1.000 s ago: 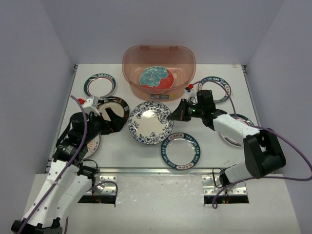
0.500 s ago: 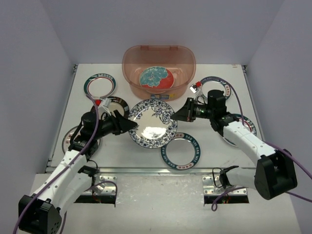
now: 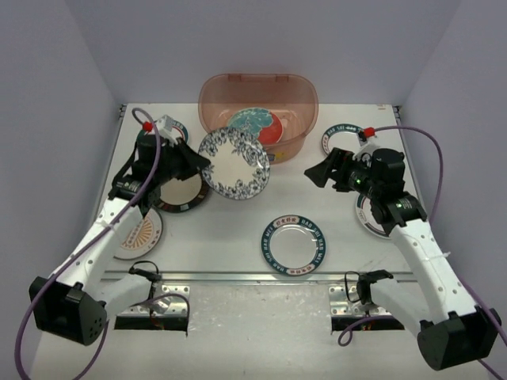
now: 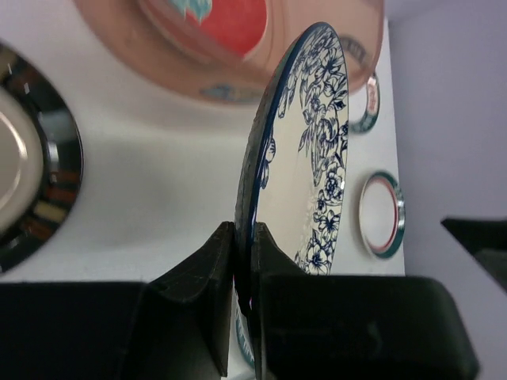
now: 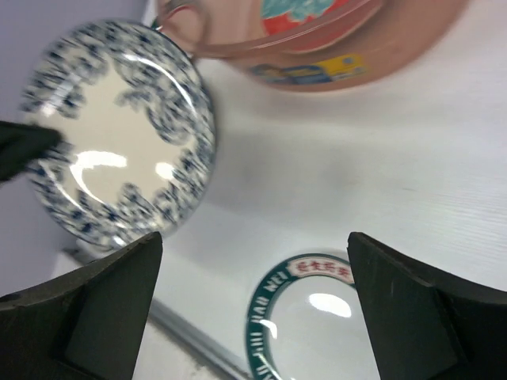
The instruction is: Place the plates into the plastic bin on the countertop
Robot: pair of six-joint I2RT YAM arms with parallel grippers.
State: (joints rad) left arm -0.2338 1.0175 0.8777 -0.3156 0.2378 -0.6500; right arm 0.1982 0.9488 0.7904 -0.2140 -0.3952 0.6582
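My left gripper (image 3: 196,164) is shut on the rim of a blue-white floral plate (image 3: 234,163). It holds the plate tilted up off the countertop (image 3: 238,218), just in front of the reddish plastic bin (image 3: 295,101). The left wrist view shows that plate (image 4: 309,150) edge-on, pinched at my left gripper (image 4: 244,231). A red-teal floral plate (image 3: 257,126) leans inside the bin. My right gripper (image 3: 315,172) stands open and holds nothing, to the right of the lifted plate. In the right wrist view it (image 5: 253,245) hovers over a teal-rimmed lettered plate (image 5: 317,317).
On the countertop lie a teal-rimmed plate (image 3: 294,245) at front centre, a dark-rimmed cream plate (image 3: 179,194), and an orange sunburst plate (image 3: 139,233) on the left. Another teal-rimmed plate (image 3: 341,140) lies at the back right. One more (image 3: 367,219) is partly under my right arm.
My left gripper closed on the blue-white plate and lifted it up and back toward the bin. My right gripper let go of that plate, opened wide and drew back to the right.
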